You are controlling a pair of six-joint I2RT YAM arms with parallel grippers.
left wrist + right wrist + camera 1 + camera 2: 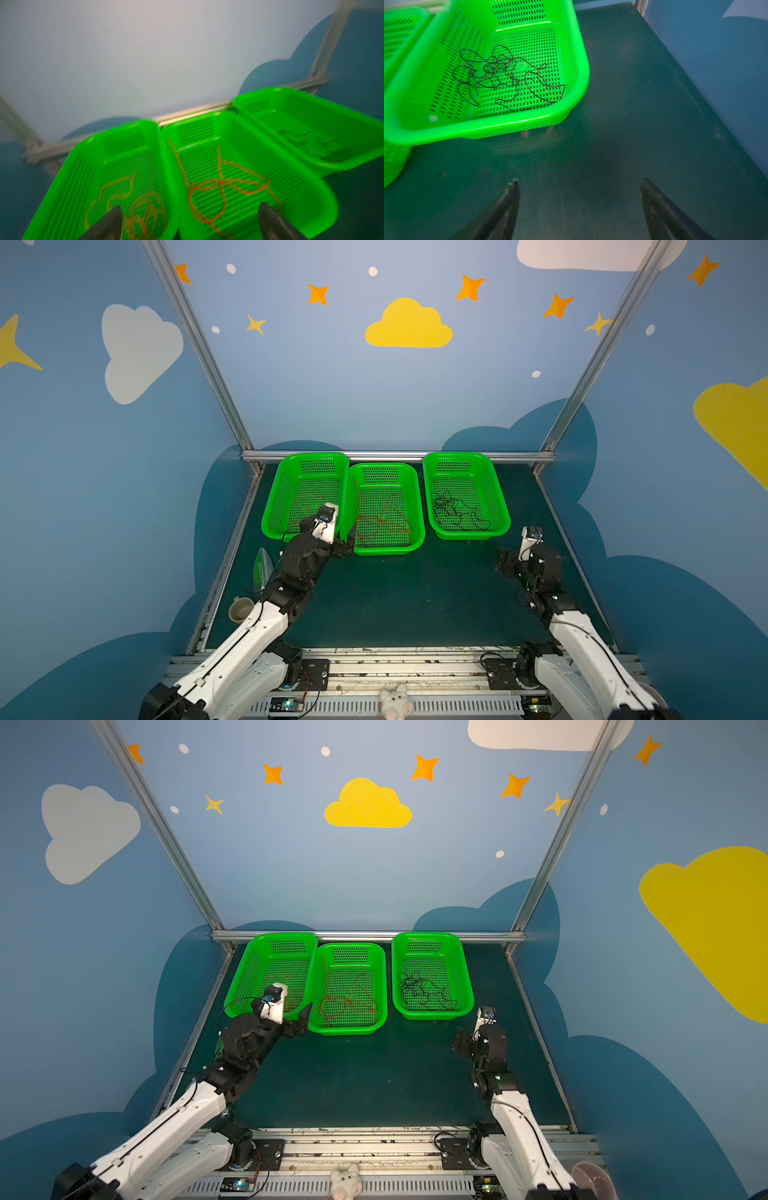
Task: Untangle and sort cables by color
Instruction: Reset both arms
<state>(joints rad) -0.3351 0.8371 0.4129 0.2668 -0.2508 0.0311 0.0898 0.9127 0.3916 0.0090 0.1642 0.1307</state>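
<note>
L claw (189, 211) wide, over basket rims (166, 166) | R claw (579, 182) wide, over mat (612, 124)

Your left wrist view is pure smear: orange cables (143, 207) left of the middle basket (326, 207) streak together, and black cables (301, 135) on its other side barely read. In both top views your left arm (303, 560) covers part of the orange ones.

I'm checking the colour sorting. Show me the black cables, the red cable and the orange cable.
black cables (497, 67), right wrist view, on the dense knot of the tangle.
red cable (221, 182), left wrist view, where its loops cross.
orange cable (141, 216), left wrist view, on the coiled loops.
</note>
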